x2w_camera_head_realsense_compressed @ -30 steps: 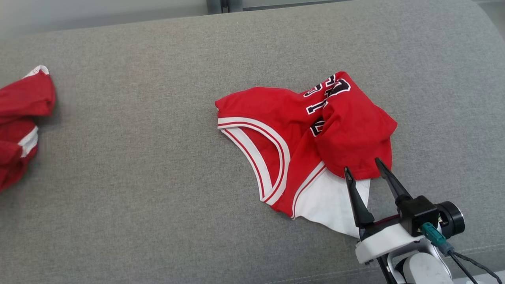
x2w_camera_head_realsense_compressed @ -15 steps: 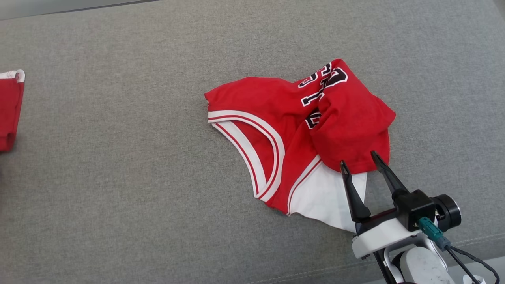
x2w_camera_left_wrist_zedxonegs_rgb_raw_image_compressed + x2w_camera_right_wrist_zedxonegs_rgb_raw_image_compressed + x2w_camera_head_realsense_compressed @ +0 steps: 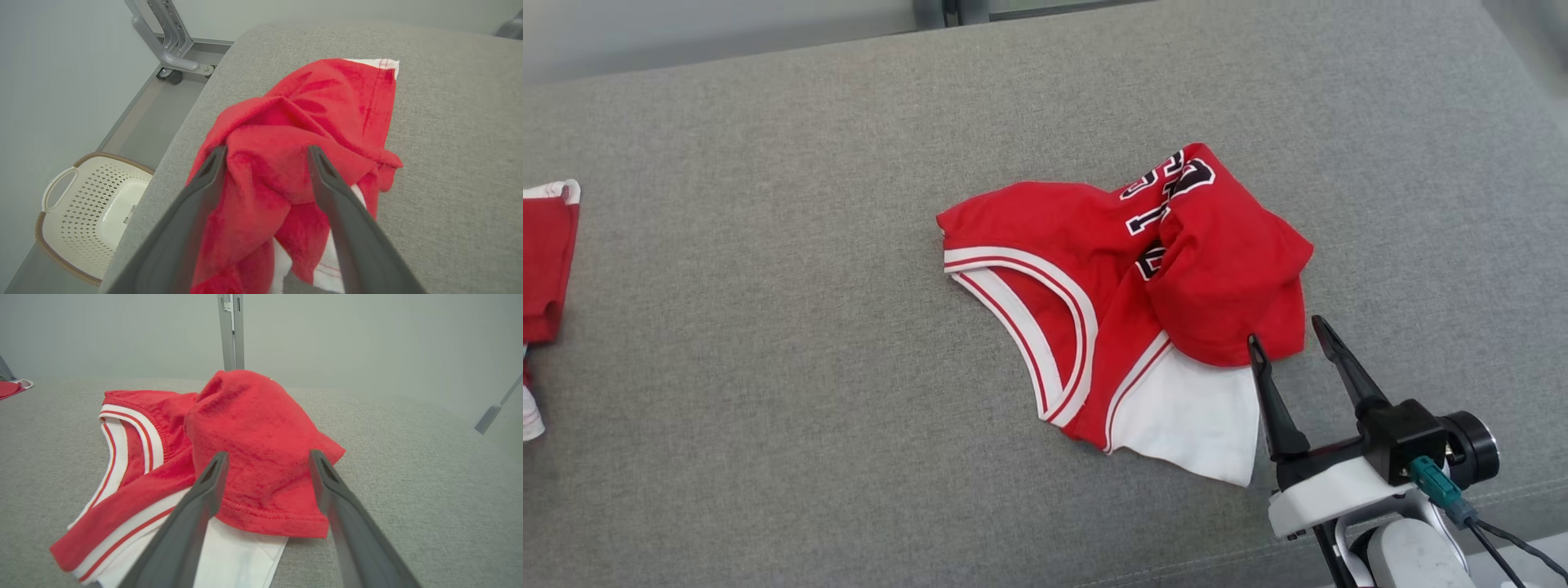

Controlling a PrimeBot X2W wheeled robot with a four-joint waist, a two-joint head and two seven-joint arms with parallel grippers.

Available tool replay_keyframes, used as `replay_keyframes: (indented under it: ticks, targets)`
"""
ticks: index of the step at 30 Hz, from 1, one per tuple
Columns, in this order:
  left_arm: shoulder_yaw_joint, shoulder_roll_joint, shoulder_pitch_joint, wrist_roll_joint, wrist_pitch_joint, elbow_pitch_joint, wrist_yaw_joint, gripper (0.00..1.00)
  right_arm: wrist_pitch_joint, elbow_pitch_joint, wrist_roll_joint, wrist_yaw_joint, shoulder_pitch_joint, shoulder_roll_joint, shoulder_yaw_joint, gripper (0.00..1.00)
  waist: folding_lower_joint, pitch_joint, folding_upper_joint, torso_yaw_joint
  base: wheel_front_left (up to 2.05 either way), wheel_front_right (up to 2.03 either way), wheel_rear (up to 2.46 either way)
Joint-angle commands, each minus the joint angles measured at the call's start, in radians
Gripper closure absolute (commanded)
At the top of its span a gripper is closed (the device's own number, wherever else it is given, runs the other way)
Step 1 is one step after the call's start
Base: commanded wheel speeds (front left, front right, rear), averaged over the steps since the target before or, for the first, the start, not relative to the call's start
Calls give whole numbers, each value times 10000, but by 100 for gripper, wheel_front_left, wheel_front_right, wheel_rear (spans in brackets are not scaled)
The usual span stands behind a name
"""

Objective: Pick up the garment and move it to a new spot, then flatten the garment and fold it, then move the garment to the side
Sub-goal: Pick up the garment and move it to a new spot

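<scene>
Barely begun: jersey crumpled mid-cushion, no flattening or fold yet

Red jersey lies in a heap approx centre of the gray cushion. Armhole trim shows on its left, numbers on the far side, a red flap is bunched over the top, and a white panel sticks out toward the robot. Nothing is flat, nothing folded, and it's not set aside.

The right gripper sits at the jersey's near-right hem w/ fingers spread wide, holding nothing. In the right wrist view the flap's hem lies between the two fingers, tips low and just beside the cloth. Can't tell if they touch it.

The left gripper is also spread wide, straddling a second red garment. That one is bunched up near the cushion's left edge, w/ a pale basket on the floor beyond. The cloth rests on the cushion and isn't pinched, afaict.

Can't say for sure which heap the task means; both are equally rumpled. My read is the pick-up/reposition stage at best. To do: grab, spread flat, fold, shift to the side, i.e. nearly all of it.
</scene>
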Motion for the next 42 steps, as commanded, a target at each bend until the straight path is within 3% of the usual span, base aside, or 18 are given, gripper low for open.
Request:
replay_keyframes:
  ticks: [1, 4, 6, 13, 16, 19, 25, 32, 35, 42]
  targets:
    - [61, 103, 293, -65, -39, -234, -100, 0, -37, -92, -56, -10, 195, -27, -80, 0, 0, -349, 0, 42, 0, 0, 0]
    - [174, 440, 825, -163, -295, -1222, -94, 0, -35, -288, -133, -10, 400, -22, -210, 0, 0, -680, 0, 163, 0, 0, 0]
    - [364, 629, 1270, -206, -743, -2123, 159, 0, -37, -424, -203, -10, 541, -24, -288, 0, 0, -858, 0, 264, 0, 0, 0]
    - [942, 907, 3611, -397, -2065, -6372, 1729, 0, -35, -918, -348, -10, 819, -26, -427, 0, 0, -1227, 0, 546, 0, 0, 0]
    - [935, 643, 4578, -266, -2315, -8023, 2479, 0, -35, -1007, -384, -10, 893, -53, -427, 0, 0, -1309, 0, 581, 0, 0, 0]
    - [745, -13, 5211, -27, -2466, -9250, 2931, 0, -35, -1062, -386, -10, 955, -107, -479, 0, 0, -1340, 0, 572, 0, 0, 0]
    - [349, -1297, 5669, 799, -2603, -9831, 3176, 0, -35, -1073, -483, -10, 1103, -123, -488, 0, 0, -1418, 0, 353, 0, 0, 0]
    - [642, -2878, 6451, 2887, -2602, -9426, 2590, 0, -35, -891, -564, -10, 1564, -140, -726, 0, 0, -1695, 0, 126, 0, 0, 0]
    - [995, -3401, 6809, 3748, -2604, -9178, 2009, 0, -35, -703, -600, -10, 1770, -152, -799, 0, 0, -1883, 0, 149, 0, 0, 0]
    - [2137, -4392, 7689, 5601, -2606, -8525, 123, 0, -35, -358, -675, -10, 2129, -229, -911, 0, 0, -2362, 0, 345, 0, 0, 0]
